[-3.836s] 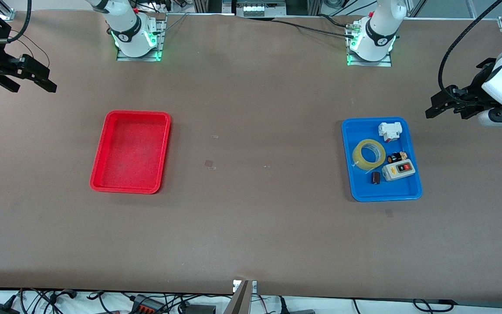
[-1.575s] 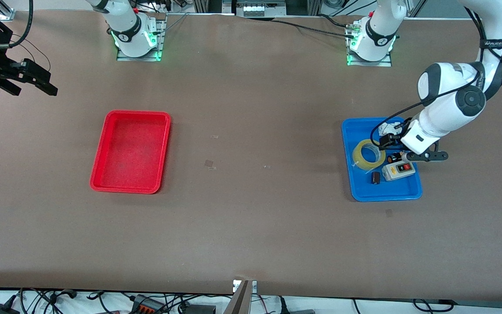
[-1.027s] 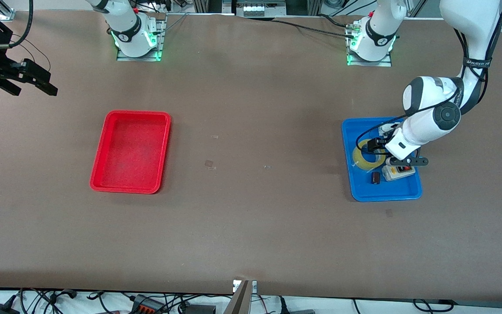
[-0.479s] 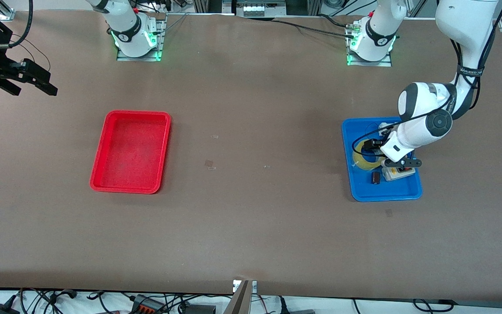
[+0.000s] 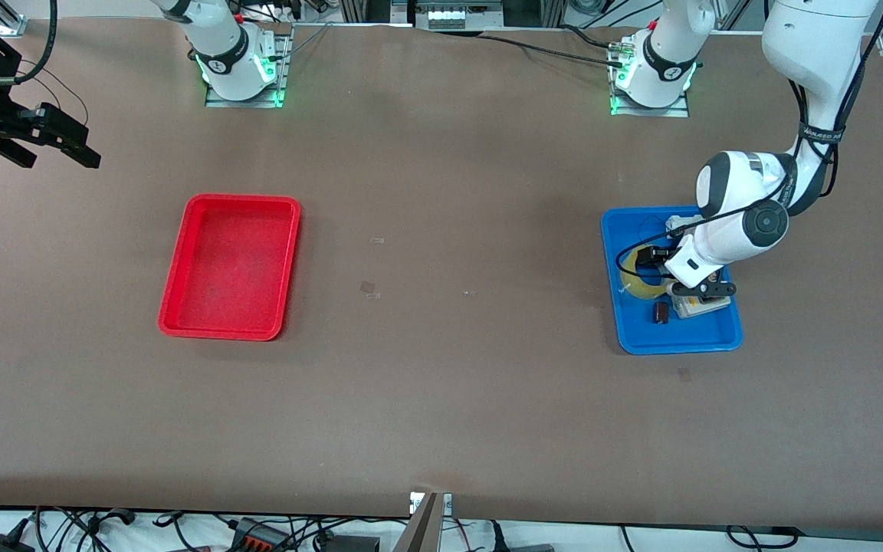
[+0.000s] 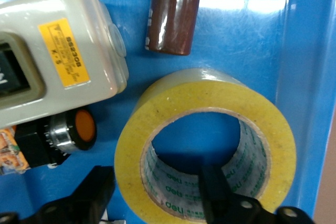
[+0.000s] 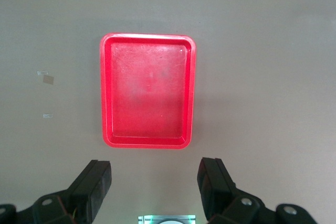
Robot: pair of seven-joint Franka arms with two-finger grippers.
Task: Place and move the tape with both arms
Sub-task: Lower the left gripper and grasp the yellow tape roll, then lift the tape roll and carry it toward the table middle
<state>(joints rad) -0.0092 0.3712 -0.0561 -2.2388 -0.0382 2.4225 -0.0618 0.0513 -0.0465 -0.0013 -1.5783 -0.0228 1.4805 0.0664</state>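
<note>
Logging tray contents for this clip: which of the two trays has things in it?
The blue tray, toward the left arm's end, holds the tape, a grey switch box and small parts. The red tray holds nothing.

Your left gripper (image 6: pixel 157 195) has swung in from the left arm's table end and come down into the blue tray (image 5: pixel 629 326). Its spread fingers now straddle the tape (image 6: pixel 210 129) wall, one inside the hole.
</note>
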